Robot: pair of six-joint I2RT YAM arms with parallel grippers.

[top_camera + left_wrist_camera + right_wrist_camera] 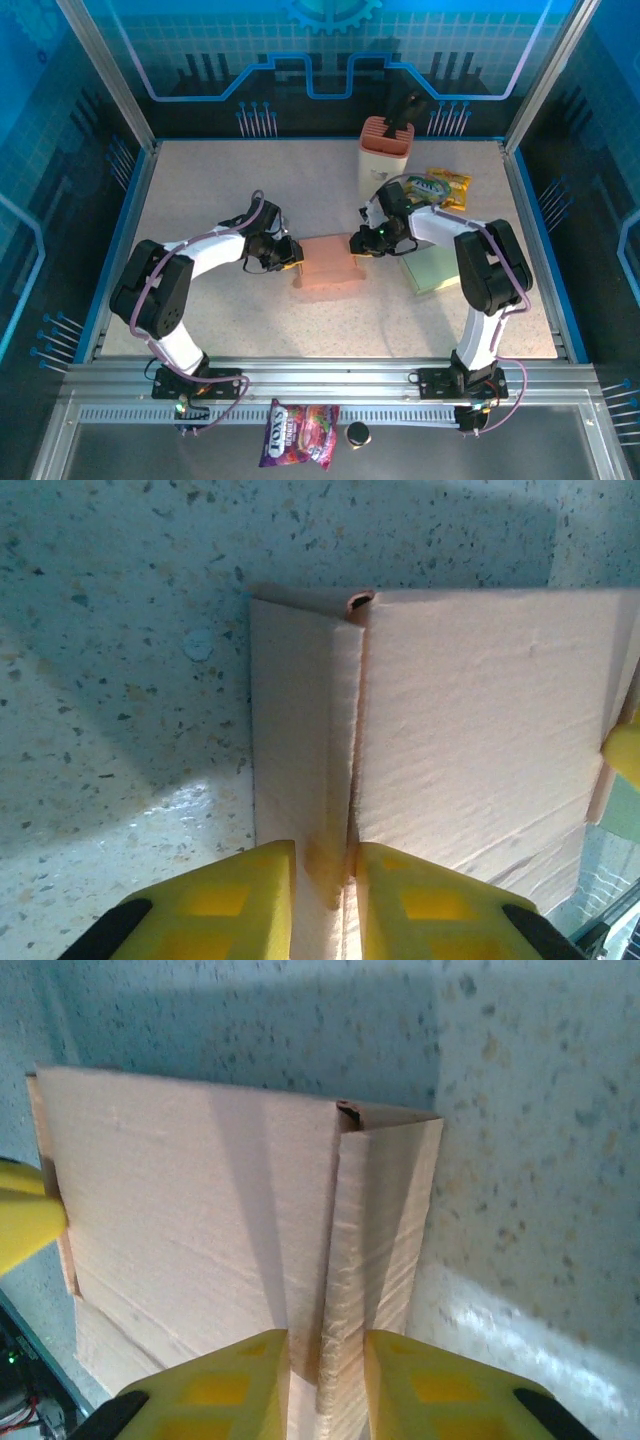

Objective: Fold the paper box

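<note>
Holder (385, 150) holds dark tool (405, 108); paper box (328, 270) side flaps raised.

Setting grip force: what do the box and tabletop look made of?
The box: thin paperboard, pale peach, matte; faintly fibrous face, sharp creases, and a thin curled sheet edge at the fold. The tabletop: speckled stone-look surface, possibly laminate or composite, semi-gloss; it throws a soft light reflection.

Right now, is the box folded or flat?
Partly folded: left gripper and right gripper each have open fingers around a raised flap of the box.
</note>
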